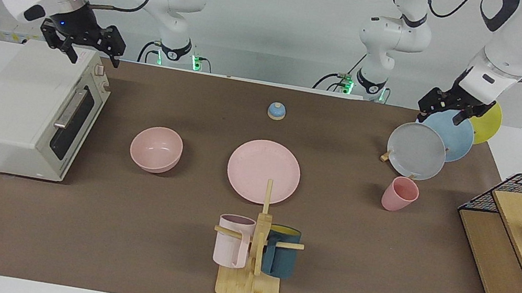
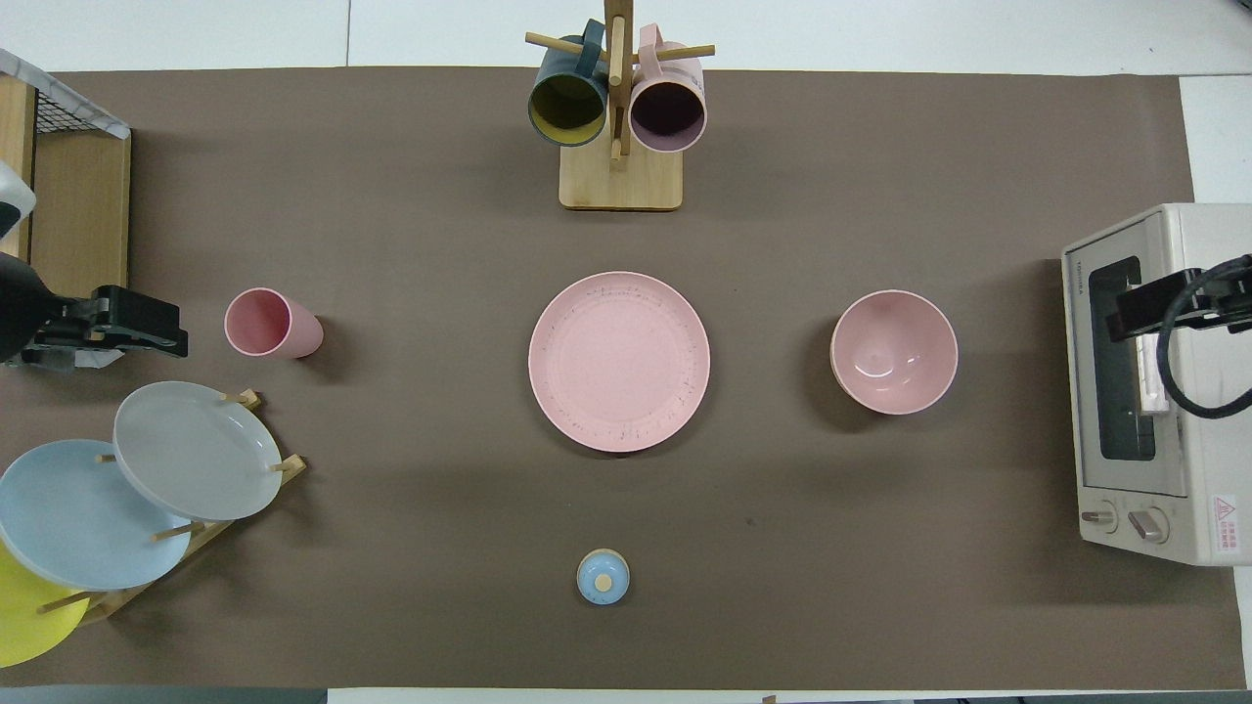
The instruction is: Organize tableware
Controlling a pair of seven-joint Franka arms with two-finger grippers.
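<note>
The matte pink wide flat plate [image 1: 264,171] lies at the middle of the brown mat. It looks stiff, light and smooth, so a pinch on its thin rim seems the surest hold.

In the overhead view, the glossy pink round bowl [image 2: 894,351] sits at its 3 o'clock and the small pink handleless tumbler [image 2: 272,323] at its 9 o'clock. Both look rigid; their rims suit a wall pinch.

The wooden mug tree [image 2: 619,147] stands at 12 o'clock.

The right gripper [image 1: 81,43] hangs over the white toaster oven [image 1: 23,112], fingers apart. The left gripper [image 1: 450,108] hangs near the leaning grey, blue and yellow plates [image 1: 417,150], also spread.
</note>
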